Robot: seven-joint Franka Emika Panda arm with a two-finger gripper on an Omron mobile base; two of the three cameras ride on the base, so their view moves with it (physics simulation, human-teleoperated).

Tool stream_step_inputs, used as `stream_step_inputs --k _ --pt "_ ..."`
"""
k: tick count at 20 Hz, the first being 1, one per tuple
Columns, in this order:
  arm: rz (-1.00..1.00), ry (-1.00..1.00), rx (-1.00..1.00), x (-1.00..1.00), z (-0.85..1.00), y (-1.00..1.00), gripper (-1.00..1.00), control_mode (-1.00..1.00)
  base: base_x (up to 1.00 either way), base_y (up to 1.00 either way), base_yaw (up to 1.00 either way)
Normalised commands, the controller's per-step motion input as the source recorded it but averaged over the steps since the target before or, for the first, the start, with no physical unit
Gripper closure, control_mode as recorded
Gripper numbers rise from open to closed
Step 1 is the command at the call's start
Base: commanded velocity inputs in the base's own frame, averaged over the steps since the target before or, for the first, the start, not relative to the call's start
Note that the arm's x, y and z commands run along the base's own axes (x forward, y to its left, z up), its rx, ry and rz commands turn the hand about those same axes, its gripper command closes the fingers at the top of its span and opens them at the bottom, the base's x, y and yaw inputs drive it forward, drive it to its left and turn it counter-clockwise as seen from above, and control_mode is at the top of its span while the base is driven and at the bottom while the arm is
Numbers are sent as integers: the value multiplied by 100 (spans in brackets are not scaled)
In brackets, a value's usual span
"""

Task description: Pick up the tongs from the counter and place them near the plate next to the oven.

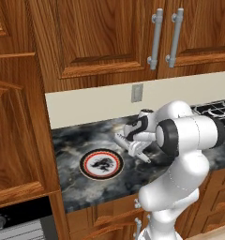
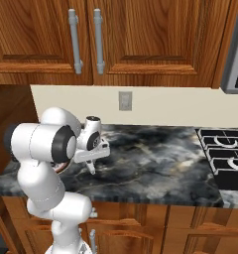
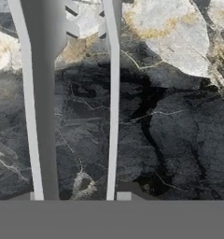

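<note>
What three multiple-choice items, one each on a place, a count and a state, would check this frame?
1. Where is the plate relative to the gripper?
A. On the counter, to the gripper's left in the left base view
B. On the stovetop
C. Held in the gripper

2. How many long handles are on the upper cabinet doors in the right base view?
A. One
B. Two
C. Four

3. What state are the tongs in?
A. Lying on the plate
B. Held in the shut gripper, above the counter
C. Hanging from a cabinet handle

Answers:
1 A: the plate lies flat on the dark counter, left of the gripper.
2 B: two grey vertical handles sit side by side.
3 B: the hand view shows both arms of the tongs running out from the gripper over the stone.
</note>
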Motion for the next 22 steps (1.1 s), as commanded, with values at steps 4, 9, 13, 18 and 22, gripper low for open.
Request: stream_step_inputs --k 4,9,13,18,22 --pt "0 -9 0 -13 -8 0 -100 -100 0 0 0" --pt "0 -13 0 -30 5 0 -100 -100 0 0 0" --pt "0 -11 0 -28 33 0 -100 -100 0 0 0" --pt "0 -17 0 -28 57 -4 -100 -100 0 0 0" --pt "0 -16 0 -30 64 -5 -100 -100 0 0 0"
